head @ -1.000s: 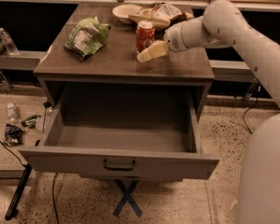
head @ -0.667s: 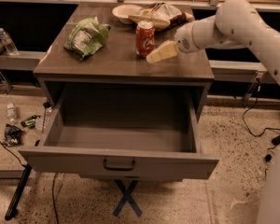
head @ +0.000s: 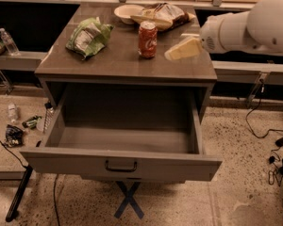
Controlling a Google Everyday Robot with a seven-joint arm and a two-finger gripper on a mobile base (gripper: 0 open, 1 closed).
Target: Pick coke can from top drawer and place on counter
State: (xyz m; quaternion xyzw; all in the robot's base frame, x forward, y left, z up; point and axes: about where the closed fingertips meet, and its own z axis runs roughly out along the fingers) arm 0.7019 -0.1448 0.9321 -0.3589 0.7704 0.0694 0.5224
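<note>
Red and thin-walled, the coke can stands upright on the counter, toward the front and a little right of centre. It is no longer in the top drawer, which hangs pulled fully out below with its grey floor bare. The gripper hovers just beside the can on its right, apart from it and above the counter's right edge. Its pale fingers look spread and hold nothing.

The can looks rigid enough for a side grip, but light and smooth, so a hard squeeze could dent it and a nudge could tip it. The best hold would be around the middle of the body, below the silver rim, with the pads on opposite sides. By how things lie, the placing seems done.

A green chip bag lies well to the can's left. A pale bowl and a crumpled snack bag sit behind it.
</note>
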